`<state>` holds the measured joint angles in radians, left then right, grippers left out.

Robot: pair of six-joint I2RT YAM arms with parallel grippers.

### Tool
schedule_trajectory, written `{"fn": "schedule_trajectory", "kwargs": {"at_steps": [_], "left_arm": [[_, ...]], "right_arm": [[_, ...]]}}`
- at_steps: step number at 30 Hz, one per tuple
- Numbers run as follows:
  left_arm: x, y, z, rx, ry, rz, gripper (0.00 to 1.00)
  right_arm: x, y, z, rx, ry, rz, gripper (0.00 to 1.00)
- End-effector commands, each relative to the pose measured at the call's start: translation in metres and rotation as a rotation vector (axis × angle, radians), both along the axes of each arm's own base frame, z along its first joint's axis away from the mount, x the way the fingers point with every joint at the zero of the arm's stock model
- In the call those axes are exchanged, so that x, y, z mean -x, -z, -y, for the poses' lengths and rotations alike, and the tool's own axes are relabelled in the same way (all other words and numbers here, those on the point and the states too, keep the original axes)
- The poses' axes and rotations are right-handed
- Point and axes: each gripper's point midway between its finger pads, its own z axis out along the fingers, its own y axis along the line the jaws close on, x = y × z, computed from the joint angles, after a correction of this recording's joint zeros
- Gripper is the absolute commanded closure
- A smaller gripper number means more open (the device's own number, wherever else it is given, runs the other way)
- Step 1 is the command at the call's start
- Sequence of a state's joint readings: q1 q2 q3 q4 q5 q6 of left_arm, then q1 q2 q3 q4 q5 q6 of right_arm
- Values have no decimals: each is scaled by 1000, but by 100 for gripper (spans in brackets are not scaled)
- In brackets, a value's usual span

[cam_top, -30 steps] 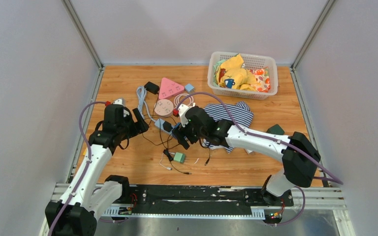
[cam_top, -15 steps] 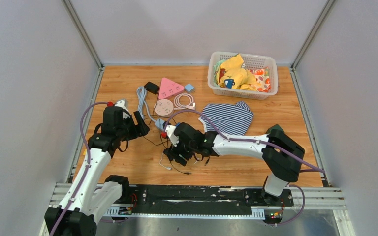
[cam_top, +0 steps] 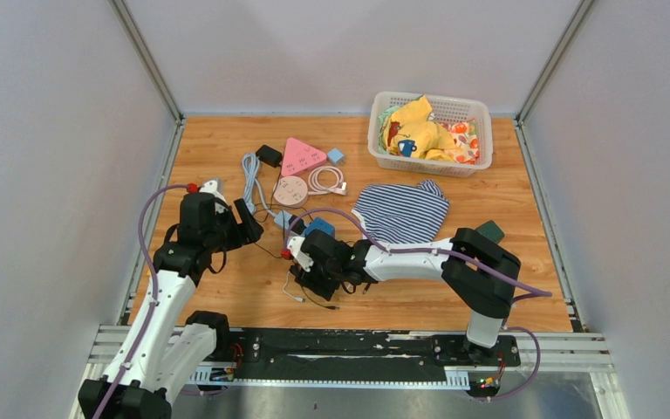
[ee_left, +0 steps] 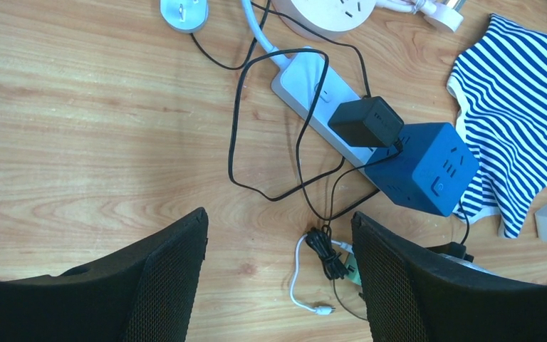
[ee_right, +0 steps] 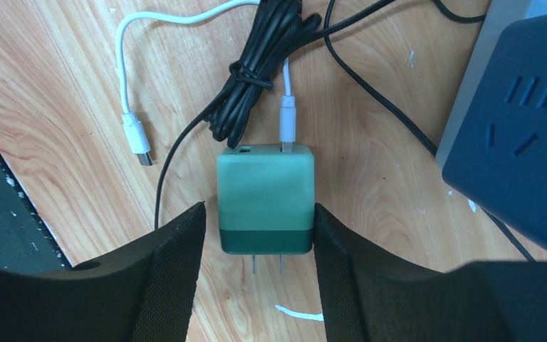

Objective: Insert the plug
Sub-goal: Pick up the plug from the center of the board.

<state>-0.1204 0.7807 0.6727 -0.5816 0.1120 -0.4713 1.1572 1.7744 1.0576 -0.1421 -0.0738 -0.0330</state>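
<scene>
The green plug (ee_right: 265,196) is straddled by the right hand (ee_right: 258,231), not yet clamped. It could be skewed off-centre by its white cable (ee_right: 287,107) when squeezed.

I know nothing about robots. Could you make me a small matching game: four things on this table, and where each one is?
1 green charger
2 black adapter
3 yellow clothes
4 striped shirt

A in the white basket
B on the white power strip
C between the right gripper's fingers
D spread out beside the blue cube socket

Pairs: 1-C, 2-B, 3-A, 4-D
</scene>
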Motion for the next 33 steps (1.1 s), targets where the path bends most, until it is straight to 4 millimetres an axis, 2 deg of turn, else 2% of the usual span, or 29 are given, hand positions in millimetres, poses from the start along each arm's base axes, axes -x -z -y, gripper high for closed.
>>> {"fn": "schedule_trajectory", "kwargs": {"at_steps": [1, 7, 11, 15, 23, 26, 33], "left_arm": [[5, 6, 2, 14, 5, -19, 25], [6, 0, 9, 30, 56, 3, 29], [7, -16, 31, 128, 144, 46, 32], [10, -30, 53, 250, 213, 84, 36], [14, -42, 78, 411, 304, 120, 38], [15, -51, 87, 480, 338, 147, 39], [17, -72, 97, 580, 367, 202, 40]], "right_arm": [[2, -3, -5, 6, -18, 26, 47], [8, -18, 10, -14, 18, 16, 73], [13, -41, 24, -68, 124, -11, 82], [14, -58, 37, -111, 215, -25, 85], [-11, -95, 74, -99, 448, 102, 85], [-15, -115, 72, -168, 509, 102, 85], [-29, -162, 55, -332, 612, 112, 86]]}}
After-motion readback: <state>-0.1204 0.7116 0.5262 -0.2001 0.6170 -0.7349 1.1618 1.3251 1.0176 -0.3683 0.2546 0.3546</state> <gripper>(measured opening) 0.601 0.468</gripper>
